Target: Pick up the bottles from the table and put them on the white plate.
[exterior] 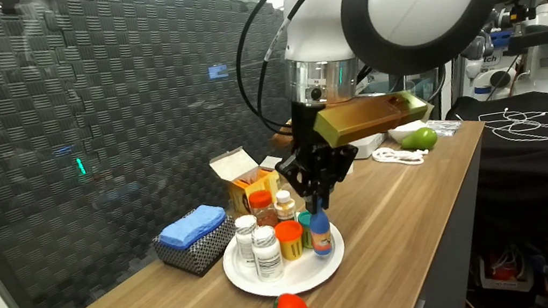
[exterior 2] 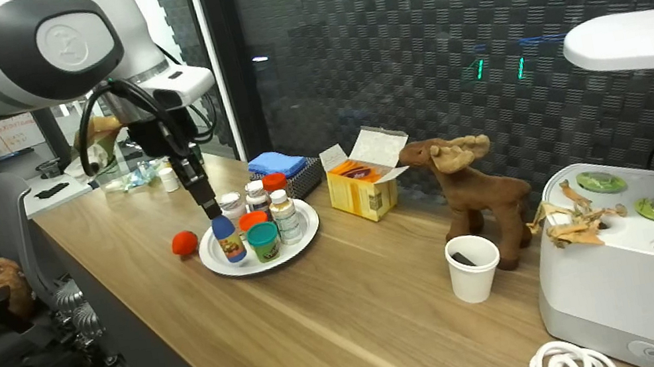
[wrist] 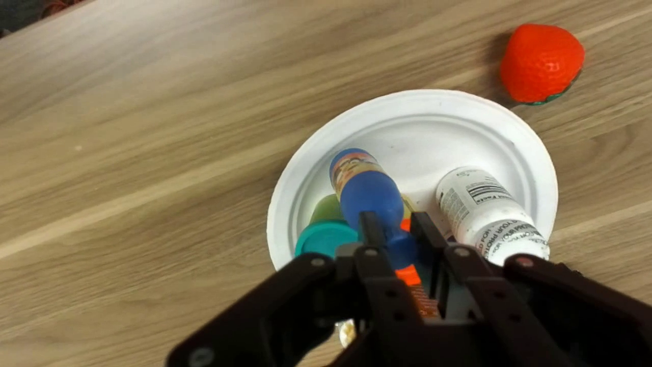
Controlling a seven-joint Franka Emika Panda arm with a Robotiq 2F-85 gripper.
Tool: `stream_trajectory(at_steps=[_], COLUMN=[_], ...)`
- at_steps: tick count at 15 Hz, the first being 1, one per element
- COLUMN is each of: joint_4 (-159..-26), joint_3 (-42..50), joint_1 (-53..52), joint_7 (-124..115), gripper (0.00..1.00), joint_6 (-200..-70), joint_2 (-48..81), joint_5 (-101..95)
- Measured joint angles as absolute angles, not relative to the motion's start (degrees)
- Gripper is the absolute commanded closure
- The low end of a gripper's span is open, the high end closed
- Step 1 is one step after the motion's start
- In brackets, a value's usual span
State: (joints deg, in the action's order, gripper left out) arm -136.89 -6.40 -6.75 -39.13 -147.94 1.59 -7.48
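Black two-fingered gripper (wrist: pixel 396 223) clasping tapered blue plastic bottle (exterior: pixel 320 231), round white plate (wrist: pixel 428 140) beneath holding white plastic bottles (exterior: pixel 268 256), yellow cardboard box (exterior 2: pixel 362 199) of orange packets (exterior 2: pixel 359 172) near the plate

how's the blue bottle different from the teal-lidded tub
The blue bottle is taller and tapers to a narrow top; the teal-lidded tub is squat, with a broad lid. The blue bottle is mostly blue; the teal-lidded tub's body is greenish. The gripper holds the blue bottle; the teal-lidded tub is unheld. Both show within the rim of the white plate.
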Motion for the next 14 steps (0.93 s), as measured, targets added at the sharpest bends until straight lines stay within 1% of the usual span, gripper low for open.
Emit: stream_trajectory(at_steps=[8,14], joint_4=[-136.55,-136.09], joint_3=[-6.25,-5.64], joint_1=[-6.76,-6.78], joint_7=[-38.94,-38.96], gripper=[0.95,0.95], joint_6=[-152.50,-153.08], joint_2=[4.80,5.49], joint_5=[-7.29,-8.80])
